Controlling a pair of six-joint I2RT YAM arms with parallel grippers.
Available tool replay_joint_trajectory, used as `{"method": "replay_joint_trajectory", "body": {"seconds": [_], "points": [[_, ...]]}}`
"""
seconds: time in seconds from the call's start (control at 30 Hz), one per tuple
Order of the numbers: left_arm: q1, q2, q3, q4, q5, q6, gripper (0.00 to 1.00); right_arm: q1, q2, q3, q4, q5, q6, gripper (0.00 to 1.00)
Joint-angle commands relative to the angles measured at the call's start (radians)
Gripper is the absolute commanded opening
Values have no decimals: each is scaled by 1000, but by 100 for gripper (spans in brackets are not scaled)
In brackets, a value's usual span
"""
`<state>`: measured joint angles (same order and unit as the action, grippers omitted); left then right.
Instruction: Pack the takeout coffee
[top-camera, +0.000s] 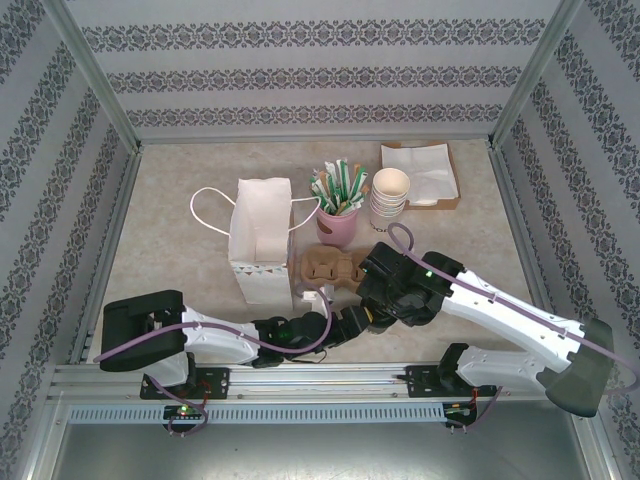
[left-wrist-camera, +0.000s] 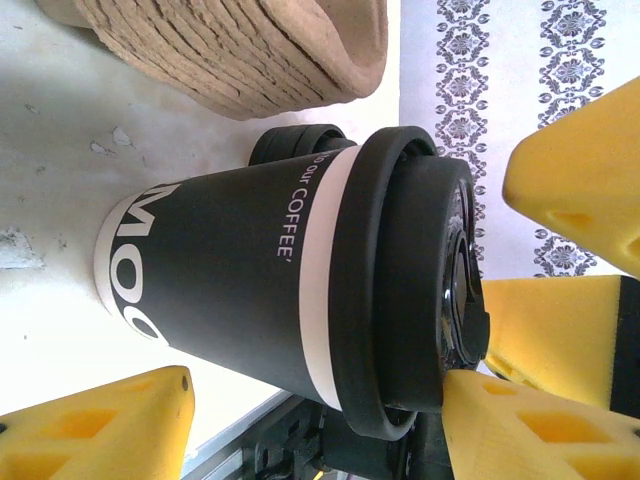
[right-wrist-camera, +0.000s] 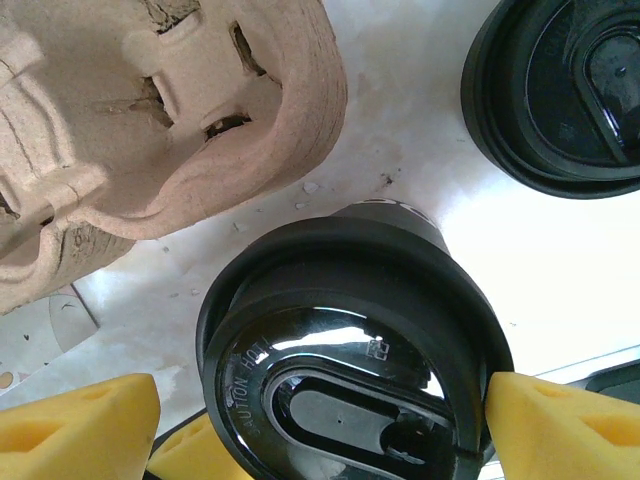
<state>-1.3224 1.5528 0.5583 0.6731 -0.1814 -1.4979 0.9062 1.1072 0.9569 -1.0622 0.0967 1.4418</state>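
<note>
Plainly the packing is not yet done: the tall white paper bag with cord handles (top-camera: 262, 268) stands open at mid-table, and I see no coffee in it. Behind it to the right, the shallow brown cardboard tray (top-camera: 448, 203) holds white paper napkins. Just right of the bag lies the stack of brown moulded-pulp cup carriers (right-wrist-camera: 150, 130), and the holes of the top one are empty. The pink plastic tumbler (top-camera: 338, 232) is full of green-and-white wrapped straws, with the stack of lidless cream paper cups (top-camera: 390, 205) beside it.

The takeout coffee (left-wrist-camera: 250, 270), a dark-printed paper cup with a cream band and a round black plastic lid, stands upright on the table just beside the carriers. Its lid is on, so capping looks finished. Seating it in a carrier hole and bagging it remain, I judge. A stack of black plastic lids stands near it.

My right gripper (right-wrist-camera: 322, 420) hangs over the coffee's lid, jaws wide, a yellow pad at each side of the rim. My left gripper (left-wrist-camera: 315, 425) faces the cup's side, jaws partly apart, clamping nothing I can see.
</note>
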Motion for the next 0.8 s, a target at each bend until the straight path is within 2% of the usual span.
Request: {"method": "replay_joint_trajectory", "body": {"seconds": [0.0, 0.17, 0.33, 0.53, 0.77], "points": [[-12, 0, 23, -117, -12, 1, 67, 11, -16, 12, -5, 28, 10, 85], [-12, -5, 51, -79, 5, 34, 69, 11, -23, 18, -9, 34, -1, 85], [-10, -35, 116, -126, 25, 98, 72, 11, -36, 38, -17, 39, -28, 86], [-5, -102, 142, -235, 10, 136, 73, 10, -74, 63, -20, 72, -47, 88], [-5, -234, 128, -485, 11, 154, 74, 1, -102, 111, -52, 114, -115, 89]]}}
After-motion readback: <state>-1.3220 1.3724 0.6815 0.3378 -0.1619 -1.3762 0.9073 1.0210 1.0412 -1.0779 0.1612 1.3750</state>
